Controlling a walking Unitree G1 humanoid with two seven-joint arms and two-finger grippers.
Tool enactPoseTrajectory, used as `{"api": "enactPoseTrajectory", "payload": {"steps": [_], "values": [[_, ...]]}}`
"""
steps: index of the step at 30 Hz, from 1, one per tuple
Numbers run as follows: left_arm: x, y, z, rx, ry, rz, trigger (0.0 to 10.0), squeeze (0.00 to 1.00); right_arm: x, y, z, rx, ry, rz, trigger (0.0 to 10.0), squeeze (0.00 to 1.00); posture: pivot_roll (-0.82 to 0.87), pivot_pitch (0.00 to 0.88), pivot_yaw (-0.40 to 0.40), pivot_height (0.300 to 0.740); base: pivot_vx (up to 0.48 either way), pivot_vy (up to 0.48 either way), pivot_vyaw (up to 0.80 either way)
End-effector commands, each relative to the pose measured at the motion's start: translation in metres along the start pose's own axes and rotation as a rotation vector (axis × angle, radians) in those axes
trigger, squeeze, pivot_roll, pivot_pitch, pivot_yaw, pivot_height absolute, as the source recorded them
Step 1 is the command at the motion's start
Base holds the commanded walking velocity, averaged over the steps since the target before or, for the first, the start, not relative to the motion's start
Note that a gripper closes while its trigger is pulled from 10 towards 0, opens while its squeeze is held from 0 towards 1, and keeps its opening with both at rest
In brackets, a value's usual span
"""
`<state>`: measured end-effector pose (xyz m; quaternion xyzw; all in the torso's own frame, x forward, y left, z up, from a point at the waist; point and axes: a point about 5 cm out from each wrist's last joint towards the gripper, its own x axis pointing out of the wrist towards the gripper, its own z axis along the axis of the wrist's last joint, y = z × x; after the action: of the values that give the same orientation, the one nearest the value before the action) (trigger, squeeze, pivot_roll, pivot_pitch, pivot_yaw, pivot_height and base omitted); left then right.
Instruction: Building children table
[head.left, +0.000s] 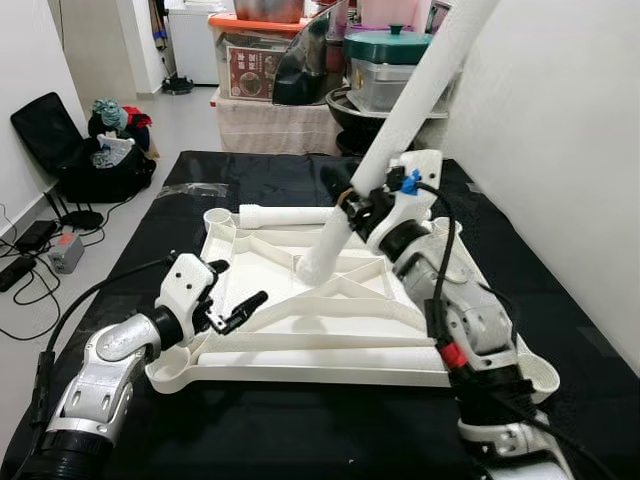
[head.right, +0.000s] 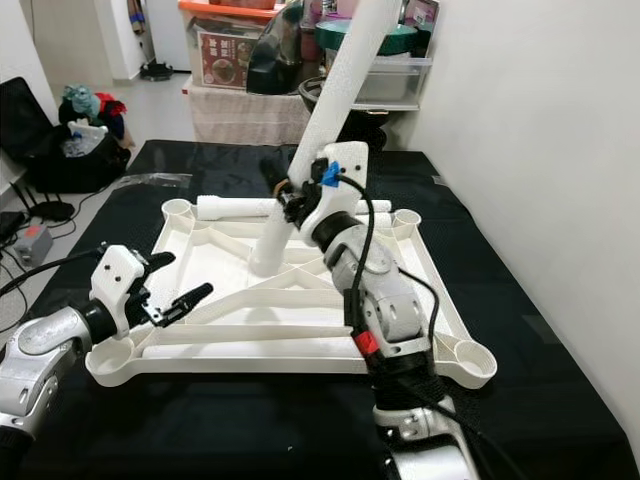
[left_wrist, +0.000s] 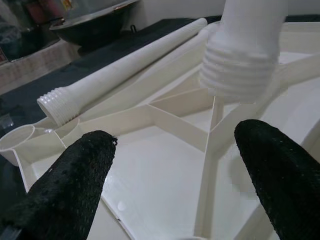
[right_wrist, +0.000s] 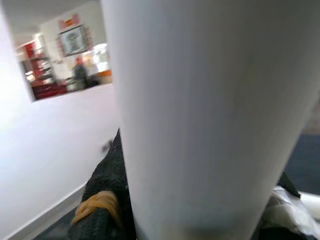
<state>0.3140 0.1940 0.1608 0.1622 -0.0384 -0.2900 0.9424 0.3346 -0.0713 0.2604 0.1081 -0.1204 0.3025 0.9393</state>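
Observation:
A white plastic tabletop (head.left: 300, 345) lies upside down on the black cloth, ribs facing up. My right gripper (head.left: 350, 200) is shut on a long white table leg (head.left: 400, 110), held tilted with its threaded end (head.left: 315, 268) low over the tabletop's middle ribs. A second leg (head.left: 285, 214) lies flat along the far rim, and another leg (head.left: 320, 358) rests along the near rim. My left gripper (head.left: 232, 292) is open, hovering over the left part of the tabletop, pointing toward the held leg's threaded end (left_wrist: 240, 70).
The black cloth (head.left: 250, 430) covers the work table around the tabletop. A white wall (head.left: 560, 130) runs close on the right. Storage boxes and pots (head.left: 300, 50) stand behind, a black bag (head.left: 70, 150) and cables (head.left: 30, 260) lie left.

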Motion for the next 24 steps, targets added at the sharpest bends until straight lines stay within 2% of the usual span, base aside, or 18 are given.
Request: {"api": "enactPoseTrajectory", "payload": {"steps": [1, 19, 24], "values": [[0.003, -0.002, 0.0, 0.019, 0.005, -0.02, 10.0, 0.0, 0.001, 0.008, 0.003, 0.01, -0.011, 0.037, 10.0, 0.0, 0.08, 0.0, -0.062, 0.74, 0.0, 0.0, 0.0], [0.007, -0.012, -0.006, 0.017, 0.016, -0.073, 10.0, 0.0, 0.014, 0.039, 0.002, 0.033, -0.01, 0.145, 10.0, 0.0, 0.08, 0.0, -0.062, 0.74, 0.0, 0.0, 0.0], [0.012, -0.011, -0.007, 0.037, 0.021, -0.076, 10.0, 0.0, 0.017, 0.061, 0.001, 0.073, 0.002, 0.238, 10.0, 0.0, 0.08, 0.0, -0.057, 0.74, 0.0, 0.0, 0.0]]}}
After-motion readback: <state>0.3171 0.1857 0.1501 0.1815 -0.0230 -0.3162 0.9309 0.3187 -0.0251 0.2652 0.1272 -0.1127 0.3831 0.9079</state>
